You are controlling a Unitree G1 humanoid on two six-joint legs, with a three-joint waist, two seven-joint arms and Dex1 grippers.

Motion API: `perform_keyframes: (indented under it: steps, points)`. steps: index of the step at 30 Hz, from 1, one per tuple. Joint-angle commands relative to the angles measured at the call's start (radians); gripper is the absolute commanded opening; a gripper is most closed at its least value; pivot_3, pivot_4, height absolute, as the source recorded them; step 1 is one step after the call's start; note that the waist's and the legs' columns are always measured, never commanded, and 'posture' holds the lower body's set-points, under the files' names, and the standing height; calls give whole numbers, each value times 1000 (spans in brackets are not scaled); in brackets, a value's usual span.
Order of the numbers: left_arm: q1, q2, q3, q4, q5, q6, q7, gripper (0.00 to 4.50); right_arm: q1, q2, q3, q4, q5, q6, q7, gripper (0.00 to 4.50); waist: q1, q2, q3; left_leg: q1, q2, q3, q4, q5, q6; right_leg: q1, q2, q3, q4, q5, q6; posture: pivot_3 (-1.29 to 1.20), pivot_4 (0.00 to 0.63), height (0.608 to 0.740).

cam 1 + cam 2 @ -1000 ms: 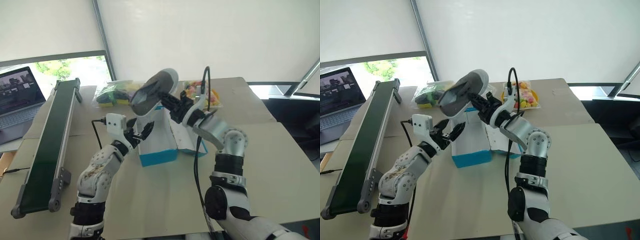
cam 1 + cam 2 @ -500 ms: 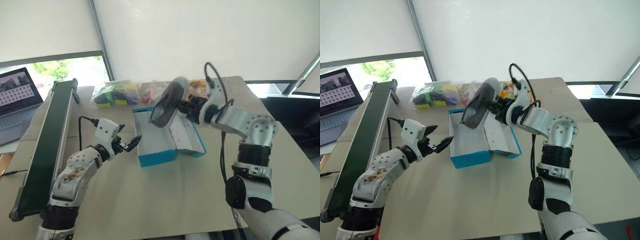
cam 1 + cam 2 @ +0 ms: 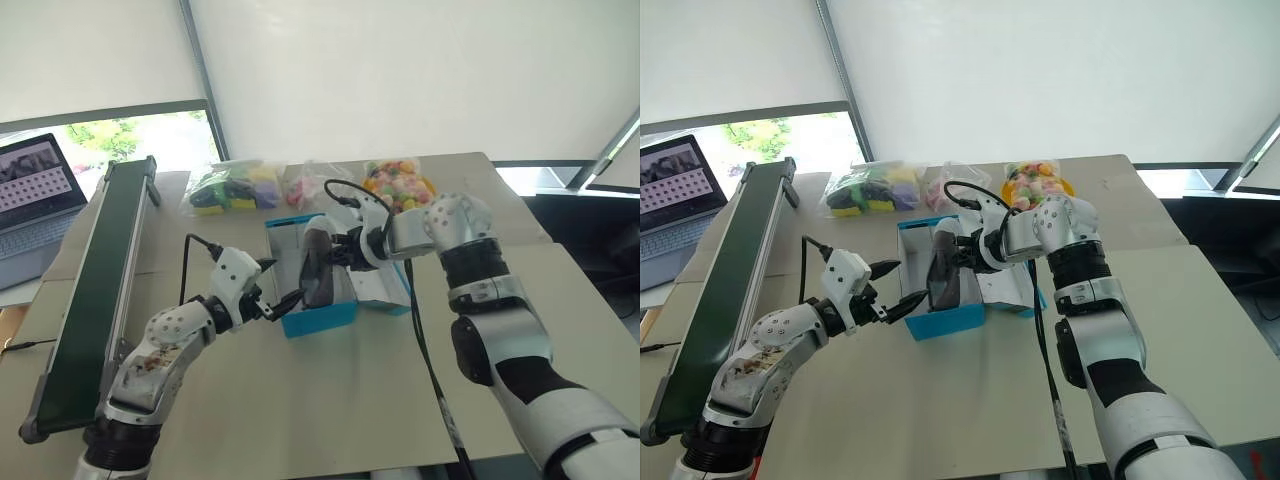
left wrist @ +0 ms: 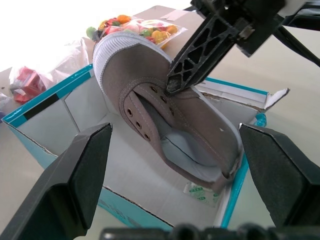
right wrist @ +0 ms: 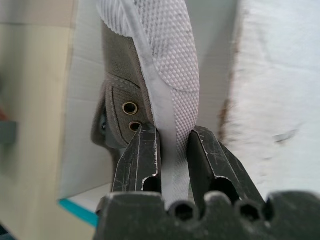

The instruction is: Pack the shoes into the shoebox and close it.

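Right gripper (image 5: pixel 167 150): pinched the shoe (image 4: pixel 165 115) by its side, over the box (image 3: pixel 318 318).
Left gripper (image 3: pixel 281 298): spread wide, empty, beside the box.

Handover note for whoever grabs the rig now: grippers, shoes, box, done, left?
Right gripper: shut on the shoe, pinching its side wall and sole edge, shoe on its side, partly down in the open shoebox.
Left gripper: open, holding nothing, hovering at the box's near left corner.
Done: shoe partly in the box.
Left: seat and release this shoe; I can't see a second shoe, so find and pack it; fold the lid, lying open on the box's right, shut.
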Motion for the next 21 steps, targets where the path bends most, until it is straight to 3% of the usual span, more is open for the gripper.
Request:
perform_keyframes:
  steps: [1, 6, 10, 12, 13, 19, 21]
  points:
    - [21, 26, 21, -64, 25, -10, 8, 4335, -90, -1, 98, 97, -148, -122, 208, 707, 0, 0, 0, 0, 0, -2, 0, 0, 0, 0, 0, 0, 0, 0, 0, 0, 150, 646]
    - [54, 40, 33, -84, 31, -9, 11, 4335, -141, 45, 175, 243, -313, -235, 385, 707, 1, 1, 0, 1, -3, -12, -1, 0, 0, -1, 0, 0, 0, 0, 0, 0, 150, 646]
    - [68, 46, 37, -98, 31, -5, 12, 4335, -162, 83, 155, 316, -386, -276, 444, 707, 2, 1, 0, 1, -5, -17, -1, 1, -3, -1, 0, 0, 0, 0, 0, 0, 150, 646]
    - [72, 48, 41, -103, 31, -3, 13, 4500, -171, 94, 134, 337, -410, -289, 451, 1425, 4, 1, 1, 0, -5, -18, -1, 2, -4, -1, 0, 0, 0, 0, 0, 0, 150, 646]
    - [73, 48, 43, -105, 30, -2, 13, 4500, -176, 99, 121, 345, -418, -292, 451, 1548, 4, 1, 1, 0, -5, -18, -2, 2, -4, -1, 0, 0, 0, 0, 0, 0, 150, 646]
    - [72, 49, 45, -106, 30, -3, 10, 4500, -229, 129, 26, 364, -435, -284, 461, 3643, 2, 1, 1, 0, -6, -19, -2, 3, -7, -2, 0, 1, 0, 0, 0, 0, 150, 646]
    - [69, 51, 46, -101, 30, -4, 6, 4500, -250, 133, -8, 359, -433, -272, 460, 3643, 1, 1, 1, 0, -6, -20, -2, 3, -7, -2, 0, 1, 0, 0, 0, 0, 150, 646]
